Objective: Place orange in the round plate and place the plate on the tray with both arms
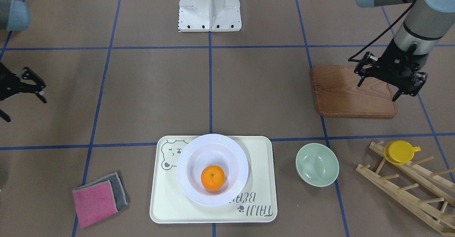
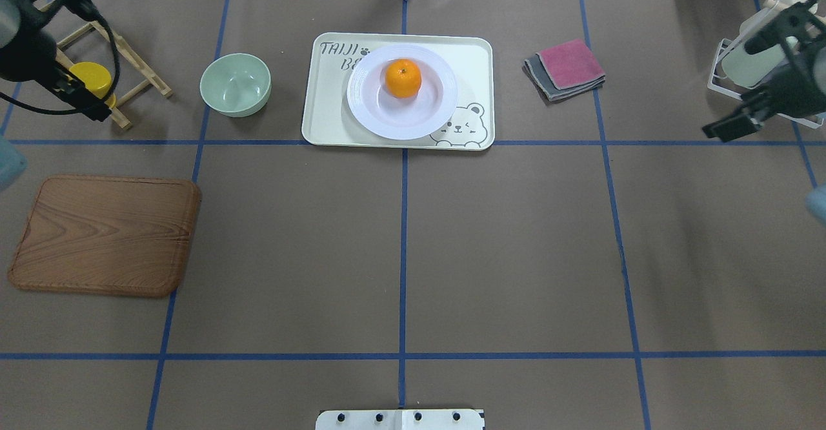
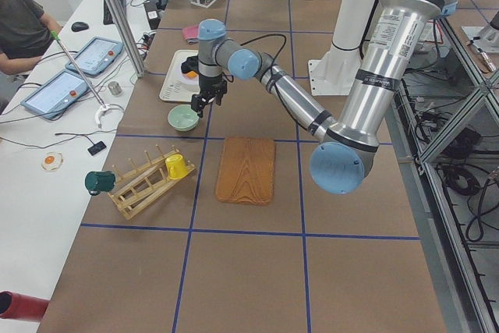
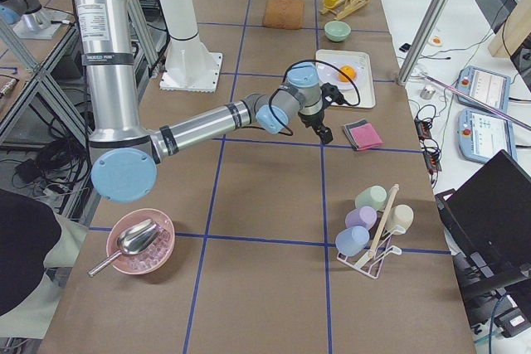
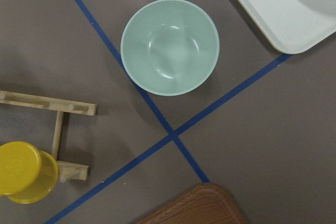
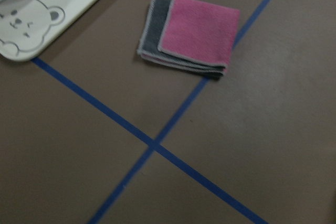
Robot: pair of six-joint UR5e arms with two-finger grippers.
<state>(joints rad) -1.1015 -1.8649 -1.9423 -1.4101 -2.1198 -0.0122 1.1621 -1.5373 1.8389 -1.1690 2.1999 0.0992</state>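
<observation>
The orange (image 1: 212,177) lies in the sunken centre of the white round plate (image 1: 187,158). That plate rests on the cream bear-print tray (image 1: 167,201) at the table's far side from the robot base. Both show from above too: orange (image 2: 403,78), plate (image 2: 368,115), tray (image 2: 321,120). My left gripper (image 1: 377,88) hangs open and empty above the gap between the green bowl and the wooden rack, well away from the tray. At the opposite table end my right gripper (image 1: 25,110) is open and empty, raised beside the folded cloths.
A brown wooden board (image 1: 341,98), a pale green bowl (image 1: 317,164) and a wooden rack (image 1: 408,190) with a yellow cup (image 1: 400,151) sit on my left side. Folded pink and grey cloths (image 1: 97,199) lie on my right side. The robot base (image 1: 209,5) stands mid-table.
</observation>
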